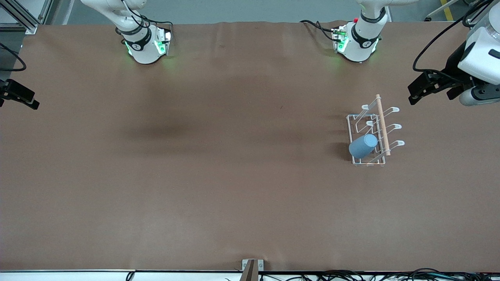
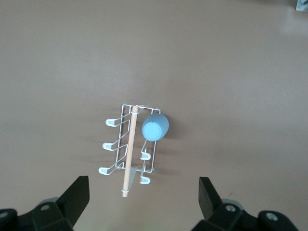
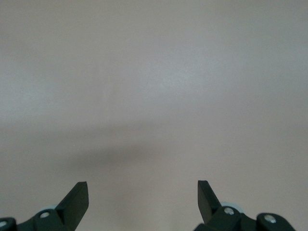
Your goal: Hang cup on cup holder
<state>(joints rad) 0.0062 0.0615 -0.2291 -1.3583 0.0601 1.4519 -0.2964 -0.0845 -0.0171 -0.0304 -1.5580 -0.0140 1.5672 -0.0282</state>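
The light-blue cup (image 1: 363, 146) sits tilted, mouth down, over a prong of the white wire cup holder (image 1: 381, 119), at the holder's end nearest the front camera. It also shows in the left wrist view (image 2: 155, 127) on the holder (image 2: 130, 149). My left gripper (image 1: 412, 95) is open and empty, up in the air over the table's edge at the left arm's end, apart from the holder; its fingers frame the holder in the left wrist view (image 2: 144, 185). My right gripper (image 1: 23, 95) is open and empty over bare table (image 3: 143, 190) at the right arm's end.
The brown table cover (image 1: 218, 156) spreads between the two arms' bases. A small metal bracket (image 1: 252, 267) stands at the table's edge nearest the front camera, with cables along that edge.
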